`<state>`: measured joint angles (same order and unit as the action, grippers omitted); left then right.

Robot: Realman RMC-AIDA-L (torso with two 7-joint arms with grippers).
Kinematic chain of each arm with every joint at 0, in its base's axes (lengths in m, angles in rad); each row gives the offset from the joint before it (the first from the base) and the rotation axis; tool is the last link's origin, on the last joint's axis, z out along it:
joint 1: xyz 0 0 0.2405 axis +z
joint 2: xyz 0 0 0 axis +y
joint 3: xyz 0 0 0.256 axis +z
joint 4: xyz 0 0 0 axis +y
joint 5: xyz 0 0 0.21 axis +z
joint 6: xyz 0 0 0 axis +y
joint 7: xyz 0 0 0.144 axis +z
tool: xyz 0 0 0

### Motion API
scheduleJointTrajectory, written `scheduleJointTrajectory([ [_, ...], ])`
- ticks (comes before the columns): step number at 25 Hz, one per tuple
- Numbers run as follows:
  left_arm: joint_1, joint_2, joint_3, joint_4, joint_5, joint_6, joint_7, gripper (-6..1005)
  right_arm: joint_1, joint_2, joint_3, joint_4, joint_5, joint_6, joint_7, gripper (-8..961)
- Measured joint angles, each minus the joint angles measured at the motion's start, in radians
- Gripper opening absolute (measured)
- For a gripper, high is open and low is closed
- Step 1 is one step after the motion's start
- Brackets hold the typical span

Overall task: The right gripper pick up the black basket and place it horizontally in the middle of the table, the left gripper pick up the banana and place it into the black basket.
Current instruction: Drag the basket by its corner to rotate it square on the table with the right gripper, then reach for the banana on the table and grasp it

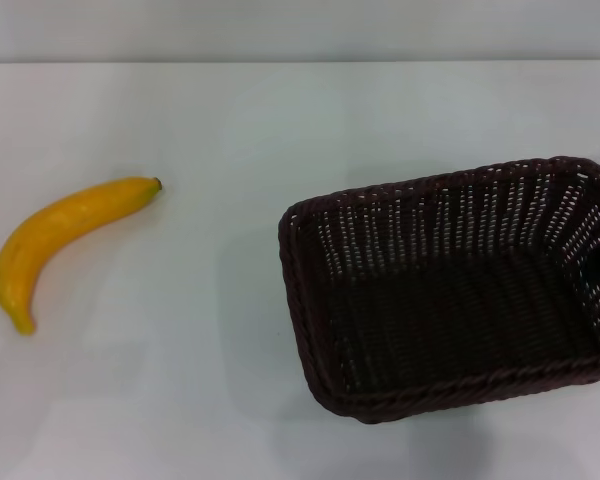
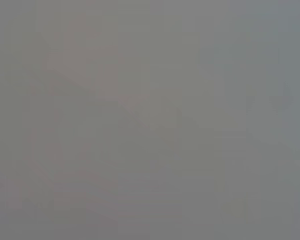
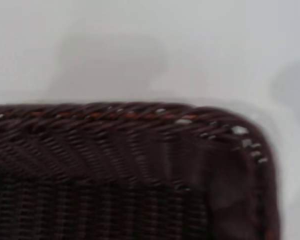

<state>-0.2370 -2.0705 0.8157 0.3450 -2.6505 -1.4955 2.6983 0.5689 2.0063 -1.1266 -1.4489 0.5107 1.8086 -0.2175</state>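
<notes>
Your right gripper (not seen, so I cannot tell its grip) hangs just over the black basket [image 3: 115, 165] rim, so grab it first; the banana [image 1: 60, 240] waits far off on the counter [image 1: 210, 400].

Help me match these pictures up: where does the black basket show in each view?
Head view: the black basket sits right of centre on the table, empty, with the banana to its left.
Left wrist view: not in it; only blank grey.
Right wrist view: one rim corner fills the lower part.
Shared landmark: the braided rim against white tabletop.
</notes>
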Motion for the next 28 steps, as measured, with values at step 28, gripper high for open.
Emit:
scheduleJointTrajectory([
  [28,0.070,0.030,0.004,0.243,0.436,0.141,-0.627,120,-0.184,-0.191,0.929,0.611,0.645,-0.235,-1.141,530],
])
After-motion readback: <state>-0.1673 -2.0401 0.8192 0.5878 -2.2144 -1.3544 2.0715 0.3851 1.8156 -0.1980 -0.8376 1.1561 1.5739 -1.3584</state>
